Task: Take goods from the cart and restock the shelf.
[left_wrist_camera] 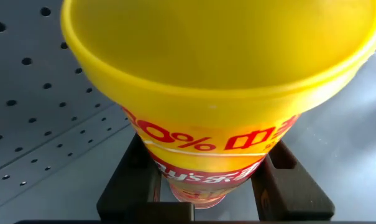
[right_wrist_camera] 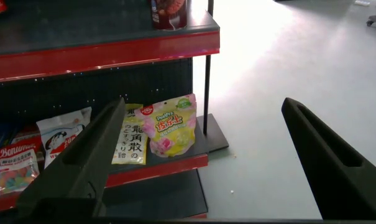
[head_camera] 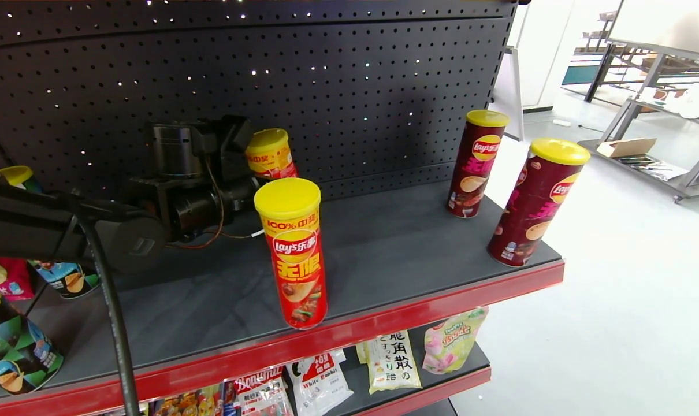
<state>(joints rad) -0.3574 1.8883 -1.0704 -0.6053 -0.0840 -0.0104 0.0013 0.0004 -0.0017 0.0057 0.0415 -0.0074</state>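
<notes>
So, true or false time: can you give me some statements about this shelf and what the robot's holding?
1. The left jaws grip a red cylindrical chip can with a yellow lid. True.
2. The right jaws are shut on a can. False: they stand open, empty.
3. Two dark maroon yellow-lidded chip cans stand at the right end of the grey red-edged shelf. True.
4. The front red can lies on its side. False: that second red yellow-lidded can stands upright.

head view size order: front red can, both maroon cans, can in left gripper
1. front red can
2. corner maroon can
3. rear maroon can
held can: partly hidden by left gripper, unranked
</notes>
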